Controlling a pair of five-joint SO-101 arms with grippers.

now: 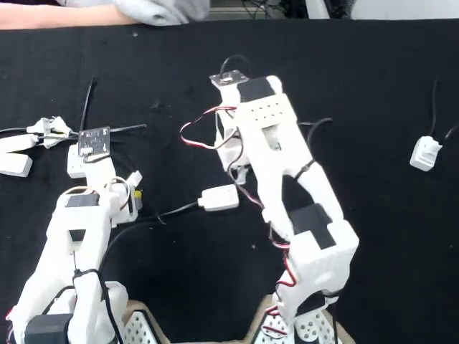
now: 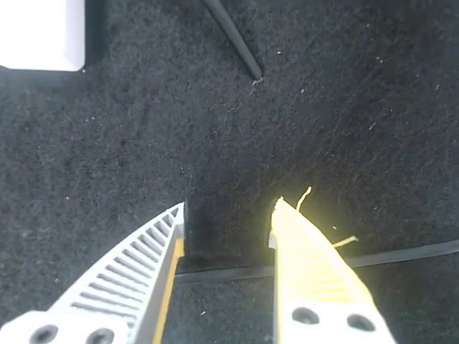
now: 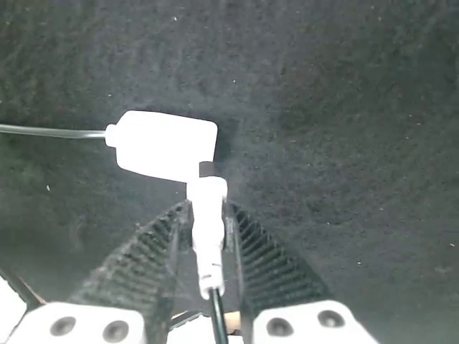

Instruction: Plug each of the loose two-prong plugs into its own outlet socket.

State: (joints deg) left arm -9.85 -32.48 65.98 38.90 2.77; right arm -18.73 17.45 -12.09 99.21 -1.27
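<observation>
A white block [image 2: 39, 32] is cut off by the left wrist view's corner and cannot be named. The prongs of the plug [image 3: 208, 236] held in the right end effector [image 3: 206, 208] show as a dark stub against the outlet socket [image 3: 165, 147]. From above, that end effector is covered by its own arm [image 1: 276, 143], and 2 white pieces [image 1: 14, 163] on the desk [image 1: 373, 251] are cut by the edge.

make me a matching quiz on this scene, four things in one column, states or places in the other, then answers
1. left claw
2. right claw
3. centre socket
4. far-right white block

a. lies alone, black cord attached
b. shut on white plug
c. open above black cable
d. plug's tip at its side

Pairs: 1-c, 2-b, 3-d, 4-a
</observation>
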